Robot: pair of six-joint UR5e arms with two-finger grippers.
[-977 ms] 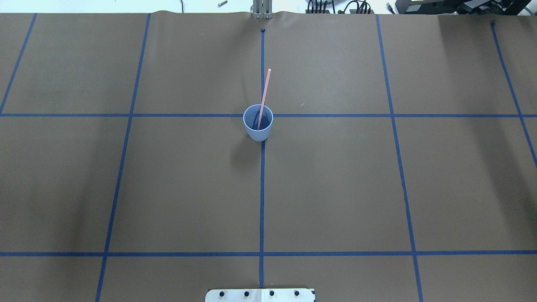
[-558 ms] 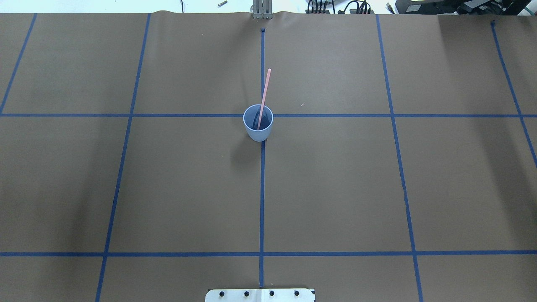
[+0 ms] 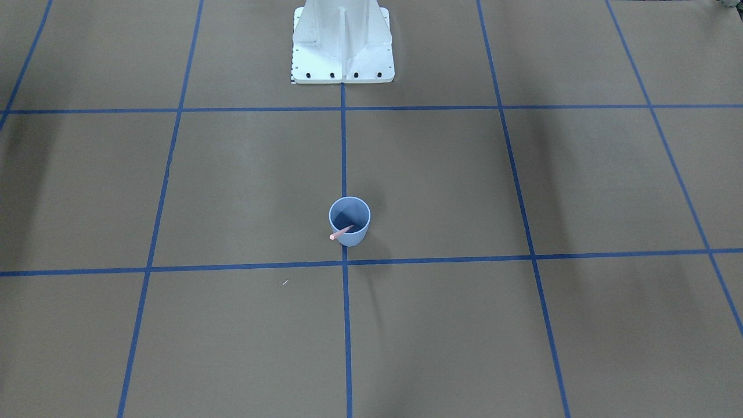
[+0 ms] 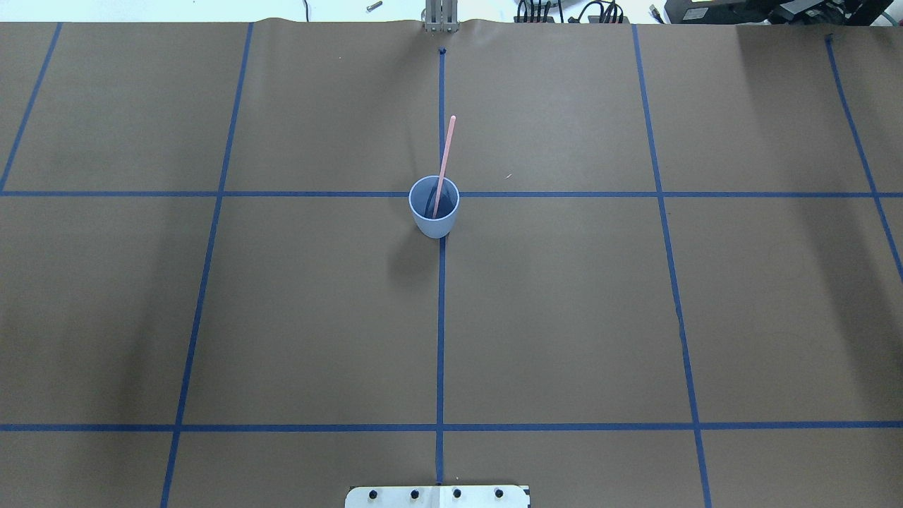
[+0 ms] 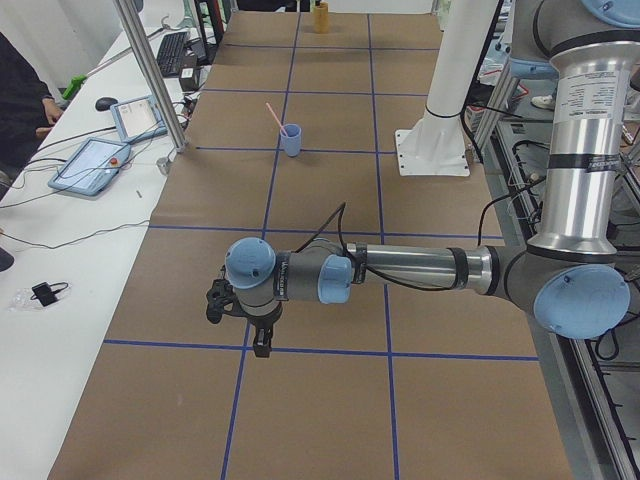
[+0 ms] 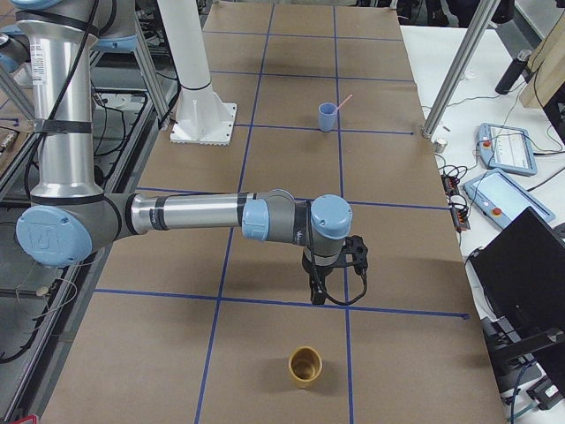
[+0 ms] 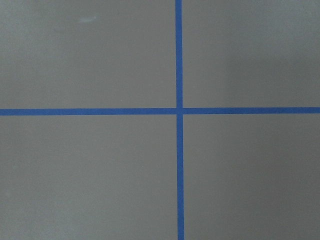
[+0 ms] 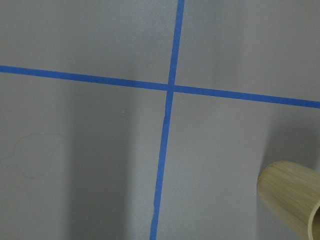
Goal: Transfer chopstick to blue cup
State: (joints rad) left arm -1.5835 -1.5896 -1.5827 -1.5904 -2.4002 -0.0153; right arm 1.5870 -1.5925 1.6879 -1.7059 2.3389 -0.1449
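Observation:
The blue cup (image 4: 434,209) stands upright on the brown table where the centre tape lines cross; it also shows in the front view (image 3: 349,220) and both side views (image 5: 291,139) (image 6: 327,116). One pinkish-orange chopstick (image 4: 444,156) stands in it, leaning over the far rim (image 3: 340,233) (image 5: 273,112) (image 6: 343,102). My left gripper (image 5: 262,345) and right gripper (image 6: 317,294) hang well over the table's two ends, far from the cup. They show only in the side views, so I cannot tell if they are open or shut. The left wrist view shows only paper and tape.
A bamboo cup (image 6: 305,365) stands near my right gripper, also in the right wrist view (image 8: 292,197). The white robot pedestal (image 3: 342,46) is at the table's near edge. A tiny white fleck (image 3: 285,283) lies beyond the cup. Tablets (image 5: 90,165) lie on a side table.

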